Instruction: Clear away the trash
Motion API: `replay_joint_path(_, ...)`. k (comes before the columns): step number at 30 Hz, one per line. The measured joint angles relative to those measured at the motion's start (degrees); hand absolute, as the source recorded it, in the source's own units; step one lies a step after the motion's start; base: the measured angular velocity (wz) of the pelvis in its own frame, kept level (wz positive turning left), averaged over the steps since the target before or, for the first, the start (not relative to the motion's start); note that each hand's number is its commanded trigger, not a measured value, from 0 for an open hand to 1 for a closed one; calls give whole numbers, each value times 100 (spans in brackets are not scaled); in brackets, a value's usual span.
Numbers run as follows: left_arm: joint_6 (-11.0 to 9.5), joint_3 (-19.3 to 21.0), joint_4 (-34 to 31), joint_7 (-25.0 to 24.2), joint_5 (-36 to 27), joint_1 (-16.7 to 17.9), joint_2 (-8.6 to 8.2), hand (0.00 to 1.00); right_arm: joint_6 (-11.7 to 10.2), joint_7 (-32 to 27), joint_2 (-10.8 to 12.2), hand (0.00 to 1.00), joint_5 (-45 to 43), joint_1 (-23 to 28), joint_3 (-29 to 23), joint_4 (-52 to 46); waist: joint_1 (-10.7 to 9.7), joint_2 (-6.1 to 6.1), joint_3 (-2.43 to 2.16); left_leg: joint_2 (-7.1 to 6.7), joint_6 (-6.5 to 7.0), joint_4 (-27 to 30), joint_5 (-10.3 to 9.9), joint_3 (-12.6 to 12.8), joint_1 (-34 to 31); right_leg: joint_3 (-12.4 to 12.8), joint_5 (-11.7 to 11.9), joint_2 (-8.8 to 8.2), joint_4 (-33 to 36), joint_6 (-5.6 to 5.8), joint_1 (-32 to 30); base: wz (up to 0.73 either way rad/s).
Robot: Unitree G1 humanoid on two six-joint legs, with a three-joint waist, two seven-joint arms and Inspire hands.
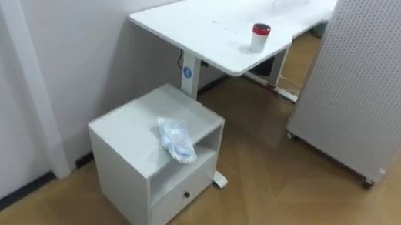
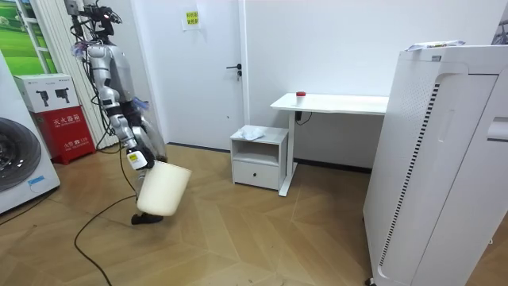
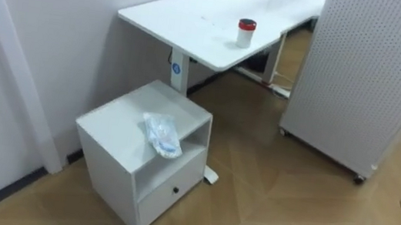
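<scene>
The garbage is a crumpled clear-and-blue plastic bag (image 1: 176,140) lying on top of a low white cabinet (image 1: 125,143) with an open shelf and a drawer. In the room view I stand a few steps to the left of that cabinet (image 2: 258,151), near a white door. My right hand (image 2: 138,158) hangs low at my side and grips the rim of a white bin (image 2: 163,189), which tilts above the floor. The bag (image 2: 252,133) is well out of reach of that hand.
A white desk (image 1: 212,21) stands behind the cabinet with a red-lidded cup (image 1: 260,37) on it. To the right is a tall white perforated unit on wheels (image 1: 368,80). Wood floor (image 1: 288,210) lies open before the cabinet. A washing machine (image 2: 20,159) stands at the room view's left.
</scene>
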Motion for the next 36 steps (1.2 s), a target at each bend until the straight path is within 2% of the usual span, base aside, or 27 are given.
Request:
replay_joint_path(1, 0, 3, -2, 4, 2, 30, 1, 0, -11, -17, -18, 100, 8, 49, 0, -5, 26, 31, -19, 47, -44, -242, 130, -13, -72, 2, -18, -7, 4, 30, 26, -28)
replay_joint_path(2, -2, 27, -7, 6, 4, 89, 2, 0, -4, -64, -44, 100, 22, 107, -4, -16, 68, 86, -27, 144, -20, -648, 544, -62, -174, 8, -93, -29, 20, 71, 112, -34)
replay_joint_path(3, -4, 60, -9, 9, 5, 161, 0, 0, 3, -91, -49, 100, 21, 161, -3, -32, 64, 115, -60, 140, -13, -828, 885, -62, -153, 88, -188, -61, 51, 144, 152, -34)
replay_joint_path(4, -13, 60, -11, 10, 5, 178, 0, 0, 3, -119, -48, 100, 21, 188, -7, -43, 49, 86, -82, 116, 63, -866, 1002, -34, -112, 119, -221, -81, 69, 184, 164, -32)
replay_joint_path(6, -90, 73, -8, 13, 2, 200, 0, 0, 26, -207, -58, 100, 16, 246, -8, -71, 68, 51, -85, 42, 245, -728, 1132, 35, -64, 85, -328, -186, 90, 334, 197, -42)
replay_joint_path(8, -159, 122, -12, 13, -1, 186, 4, 0, 49, -237, -58, 100, 3, 255, -9, -116, 68, 20, -84, 44, 275, -467, 950, 109, -66, 2, -358, -269, 59, 412, 256, -35)
replay_joint_path(9, -219, 124, -32, 12, -2, 145, 3, 0, 53, -247, -57, 100, -5, 256, -5, -130, 56, -8, -49, 84, 270, -218, 793, 124, -108, -12, -355, -272, -42, 425, 376, -20)
replay_joint_path(11, -268, 122, -31, 6, -9, 50, 2, 0, 82, -294, -15, 100, -12, 264, 15, -193, 62, -6, -41, 187, 285, 301, 545, 143, -250, 64, -365, -247, -132, 428, 524, -16)
replay_joint_path(13, -331, 116, -27, -5, -9, -49, -1, 0, 117, -291, -10, 100, -43, 272, 78, -327, 80, -24, -50, 174, 265, 418, 331, 143, -294, 195, -496, -274, -149, 455, 544, -16)
replay_joint_path(14, -368, 103, -28, -5, -11, -182, -4, 0, 119, -284, -26, 100, -47, 270, 136, -405, 76, -49, -65, 120, 240, 404, 175, 147, -283, 198, -577, -323, -79, 505, 477, 4)
replay_joint_path(15, -387, 96, -29, -5, -12, -301, -3, 0, 124, -286, -26, 100, -67, 208, 141, -413, 86, -106, -49, 27, 283, 400, 138, 141, -296, 198, -629, -425, -28, 576, 443, 6)
replay_joint_path(16, -393, 89, -29, -5, -12, -353, -3, 0, 134, -287, -24, 100, -107, 182, 152, -440, 104, -131, -62, 10, 308, 392, 104, 175, -299, 191, -656, -490, 9, 615, 411, 4)
replay_joint_path(17, -426, 75, -28, -5, -25, -494, -3, 0, 129, -290, -21, 100, -269, 111, 196, -511, 128, -143, -64, -77, 364, 409, 34, 224, -311, 189, -686, -599, 125, 667, 370, 0)
replay_joint_path(19, -466, -8, -27, -3, -140, -662, 1, 0, 121, -291, -16, 100, -428, -72, 316, -523, 176, -176, -58, -182, 446, 359, -36, 297, -299, 217, -687, -755, 543, 673, 154, 2)
replay_joint_path(20, -517, -41, -27, 0, -222, -796, 3, 0, 124, -288, -9, 100, -507, -197, 366, -572, 204, -188, -56, -285, 499, 265, -81, 325, -254, 195, -661, -870, 996, 722, -74, 8)
replay_joint_path(21, -602, -123, -19, 13, -281, -869, 11, 0, 119, -284, -4, 100, -523, -338, 424, -578, 215, -206, -43, -372, 546, 199, -109, 343, -202, 203, -562, -988, 1408, 855, -258, 8)
replay_joint_path(22, -650, -134, -15, 13, -284, -871, 10, 0, 113, -281, -4, 100, -533, -373, 460, -579, 219, -200, -48, -398, 571, 185, -124, 348, -188, 202, -488, -1033, 1557, 871, -340, 6)
replay_joint_path(24, -807, -185, -54, 36, -350, -924, 11, 0, 104, -222, 12, 100, -496, -479, 466, -649, 250, -170, -51, -475, 647, -20, -170, 352, 6, 170, -74, -1143, 2001, 874, -525, -2)
replay_joint_path(26, -872, -253, -57, 120, -446, -921, 9, 0, 104, -207, 19, 100, -509, -486, 491, -698, 354, -77, -31, -448, 663, -279, -179, 314, 219, 99, 237, -1137, 2298, 825, -718, -23)
replay_joint_path(28, -897, -258, -57, 205, -456, -879, 0, 0, 94, -161, 17, 100, -513, -504, 493, -717, 368, 4, -1, -422, 662, -463, -177, 168, 370, 41, -10, -1038, 2289, 757, -990, -17)
replay_joint_path(29, -901, -336, -52, 254, -466, -853, 3, 0, 48, -165, 17, 100, -455, -483, 498, -739, 364, 49, 7, -408, 662, -557, -177, 156, 475, -118, -137, -1013, 2164, 767, -1199, 0)
replay_joint_path(31, -934, -377, -52, 289, -465, -804, 2, 0, 44, -165, 20, 100, -410, -464, 498, -686, 352, 74, 14, -392, 648, -725, -171, 158, 685, -241, -132, -961, 1622, 726, -1428, 4)
replay_joint_path(32, -964, -378, -53, 342, -473, -759, 3, 0, 33, -175, 31, 100, -382, -432, 484, -643, 341, 74, 8, -388, 617, -807, -170, 157, 805, -345, 52, -950, 949, 677, -1474, 9)
replay_joint_path(33, -976, -376, -52, 411, -529, -700, -12, 0, -15, -179, 40, 100, -365, -434, 448, -601, 316, 93, -8, -361, 543, -823, -201, 120, 903, -372, 494, -910, 628, 715, -1490, 11)
replay_joint_path(34, -978, -376, -52, 416, -547, -655, -16, 0, -38, -177, 46, 100, -369, -407, 449, -571, 285, 57, -49, -353, 512, -873, -184, 105, 936, -383, 511, -876, 519, 714, -1440, 0)
replay_joint_path(35, -989, -341, -53, 419, -549, -610, -14, 0, -70, -154, 47, 100, -414, -415, 454, -482, 300, 87, -75, -313, 464, -932, -154, 78, 1031, -429, 548, -783, 361, 684, -1244, 0)
replay_joint_path(36, -996, -325, -52, 421, -552, -550, -5, 0, -96, -127, 49, 100, -447, -377, 471, -472, 295, 88, -69, -264, 448, -969, -145, 51, 1112, -445, 583, -698, 192, 670, -1071, 0)
